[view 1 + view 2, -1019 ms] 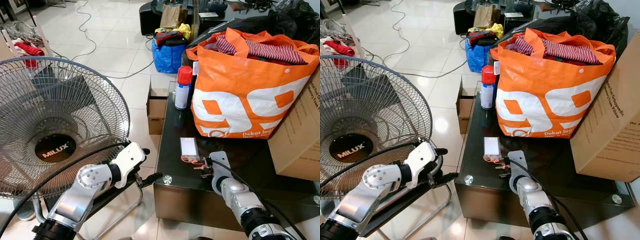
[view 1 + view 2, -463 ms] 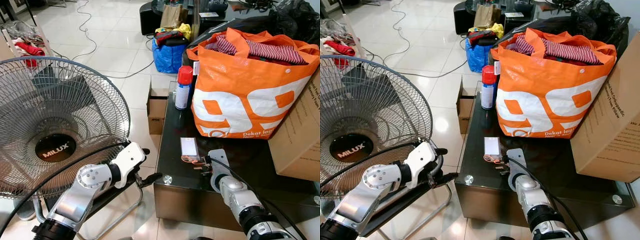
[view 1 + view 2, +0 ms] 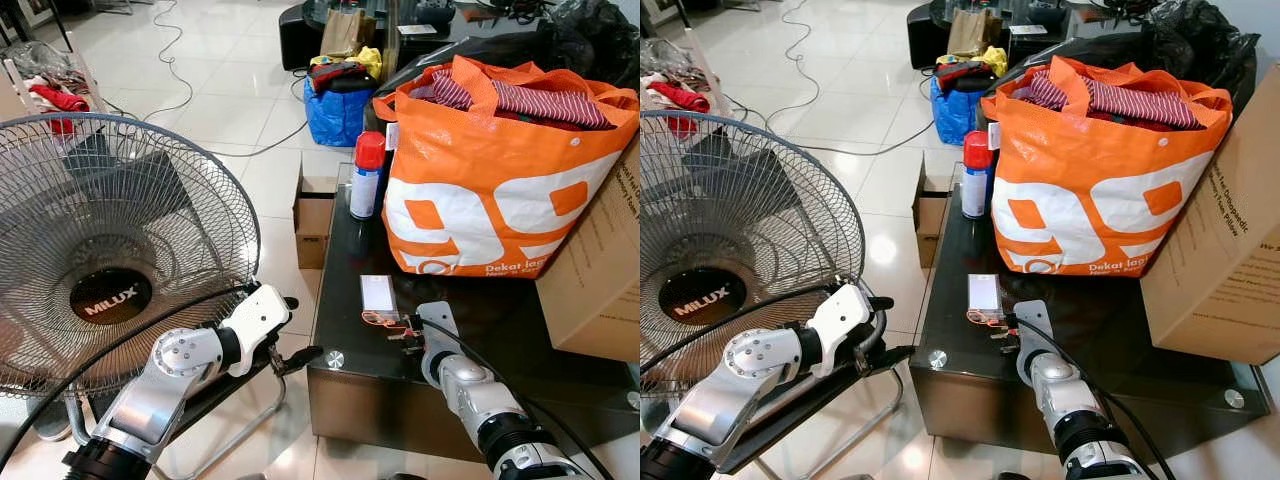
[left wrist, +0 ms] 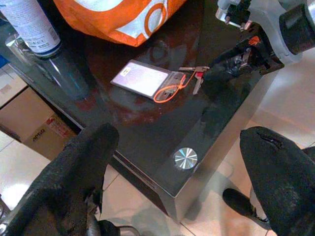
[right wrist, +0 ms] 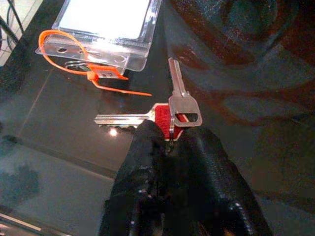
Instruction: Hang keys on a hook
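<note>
Two silver keys (image 5: pixel 172 105) joined by a red tag lie on the dark glass table (image 3: pixel 500 330) near its front edge. My right gripper (image 5: pixel 170 140) is shut on the keys at the red tag, low over the glass; it appears from the head at right gripper (image 3: pixel 410 338). A clear card holder (image 3: pixel 378 294) with an orange loop (image 5: pixel 64 46) lies just beyond the keys. My left gripper (image 3: pixel 298 330) hangs open off the table's front left corner, beside the fan, holding nothing.
A large MILUX fan (image 3: pixel 110 250) stands close on the left. An orange bag (image 3: pixel 490 180) full of clothes, a red-capped spray can (image 3: pixel 366 175) and a cardboard box (image 3: pixel 600 280) crowd the table's back and right. A small carton (image 3: pixel 313 215) sits on the tiled floor.
My right wrist has wobbled very slightly at the keys. Nothing else has moved.
</note>
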{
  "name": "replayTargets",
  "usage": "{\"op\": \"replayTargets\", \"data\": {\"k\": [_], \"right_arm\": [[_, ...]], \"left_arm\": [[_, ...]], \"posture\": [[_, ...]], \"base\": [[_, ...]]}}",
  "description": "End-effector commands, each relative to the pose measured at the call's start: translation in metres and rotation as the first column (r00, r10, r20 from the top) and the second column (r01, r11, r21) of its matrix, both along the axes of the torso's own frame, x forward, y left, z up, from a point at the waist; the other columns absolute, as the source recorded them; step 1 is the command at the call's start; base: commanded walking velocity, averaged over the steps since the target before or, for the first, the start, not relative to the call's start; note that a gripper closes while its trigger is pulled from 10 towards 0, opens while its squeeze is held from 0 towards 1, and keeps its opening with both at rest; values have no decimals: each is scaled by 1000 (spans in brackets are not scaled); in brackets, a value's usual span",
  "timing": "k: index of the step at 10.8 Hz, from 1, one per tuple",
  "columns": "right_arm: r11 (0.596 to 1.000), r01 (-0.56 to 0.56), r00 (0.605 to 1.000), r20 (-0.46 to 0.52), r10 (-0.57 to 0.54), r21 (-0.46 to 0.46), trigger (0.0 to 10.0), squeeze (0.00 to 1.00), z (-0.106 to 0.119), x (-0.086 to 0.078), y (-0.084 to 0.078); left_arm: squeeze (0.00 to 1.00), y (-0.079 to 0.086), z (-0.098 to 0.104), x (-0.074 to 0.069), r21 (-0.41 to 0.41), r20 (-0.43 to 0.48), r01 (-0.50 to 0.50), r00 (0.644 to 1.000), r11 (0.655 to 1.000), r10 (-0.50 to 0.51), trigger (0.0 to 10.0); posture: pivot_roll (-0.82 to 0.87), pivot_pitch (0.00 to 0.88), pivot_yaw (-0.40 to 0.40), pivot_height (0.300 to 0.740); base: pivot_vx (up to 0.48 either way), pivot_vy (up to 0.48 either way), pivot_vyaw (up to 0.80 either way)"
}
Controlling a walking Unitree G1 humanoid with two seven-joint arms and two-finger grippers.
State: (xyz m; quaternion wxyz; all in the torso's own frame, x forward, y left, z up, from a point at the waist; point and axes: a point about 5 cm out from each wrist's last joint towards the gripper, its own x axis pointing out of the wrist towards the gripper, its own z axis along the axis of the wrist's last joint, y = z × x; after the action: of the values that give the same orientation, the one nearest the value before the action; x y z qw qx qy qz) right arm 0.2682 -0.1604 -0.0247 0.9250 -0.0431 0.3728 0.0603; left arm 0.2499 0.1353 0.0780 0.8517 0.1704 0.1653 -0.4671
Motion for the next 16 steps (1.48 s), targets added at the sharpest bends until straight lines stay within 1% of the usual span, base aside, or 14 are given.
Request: {"op": "replayTargets", "data": {"k": [1,2,4,7,9,10,11,12,13,14,15,16], "right_arm": [[1000,1,1000,17,-1,6,2863,0,3,4,1],[1000,1,1000,16,-1,7,2824,0,3,4,1],[1000,0,1000,15,0,9,2392,0,2,4,1],[1000,-4,1000,14,4,11,1412,0,2,3,1],[1000,-8,999,54,7,30,0,0,6,4,-3],[996,-4,993,121,-7,92,0,0,17,2,-10],[992,5,988,155,-25,128,0,0,24,-3,-16],[984,9,980,192,-44,177,0,0,34,-13,-20],[971,31,971,222,-86,238,0,0,45,-21,-23],[954,47,957,259,-127,296,0,0,60,-27,-24],[930,61,935,306,-181,364,0,0,78,-30,-26],[864,100,889,346,-300,493,0,0,107,-32,-25]], "left_arm": [[0,1,0,1,20,4,16,1000,1000,-16,10000],[0,1,0,1,20,4,16,1000,1000,-16,10000],[0,0,0,0,20,4,17,1000,1000,-17,10000],[0,1,0,0,20,3,17,1000,1000,-17,10000],[0,-1,0,1,4,15,1,1000,1000,-1,10000],[0,-2,5,5,-43,42,-42,998,998,43,10000],[0,-2,9,7,-69,62,-62,996,996,67,10000],[0,-4,13,8,-100,80,-69,994,993,77,10000],[0,-6,17,8,-117,92,-63,993,991,74,10000],[0,-7,22,8,-136,111,-68,990,988,83,10000],[0,-9,29,10,-177,126,-95,985,980,119,10000],[0,-8,40,17,-247,156,-186,961,951,228,10000]], "posture": [[24,16,44,740],[24,16,44,740],[22,17,43,740],[23,17,43,740],[19,0,34,740],[10,0,27,740],[5,0,25,740],[-2,0,26,740],[-12,0,31,740],[-22,0,39,740],[-25,0,43,740],[-40,0,50,740]], "base": [[0,0,0],[0,0,0],[0,0,0],[0,0,0],[0,0,0],[0,0,0],[0,0,0],[0,0,0],[0,0,0],[0,0,0],[0,0,0],[0,0,0]]}}
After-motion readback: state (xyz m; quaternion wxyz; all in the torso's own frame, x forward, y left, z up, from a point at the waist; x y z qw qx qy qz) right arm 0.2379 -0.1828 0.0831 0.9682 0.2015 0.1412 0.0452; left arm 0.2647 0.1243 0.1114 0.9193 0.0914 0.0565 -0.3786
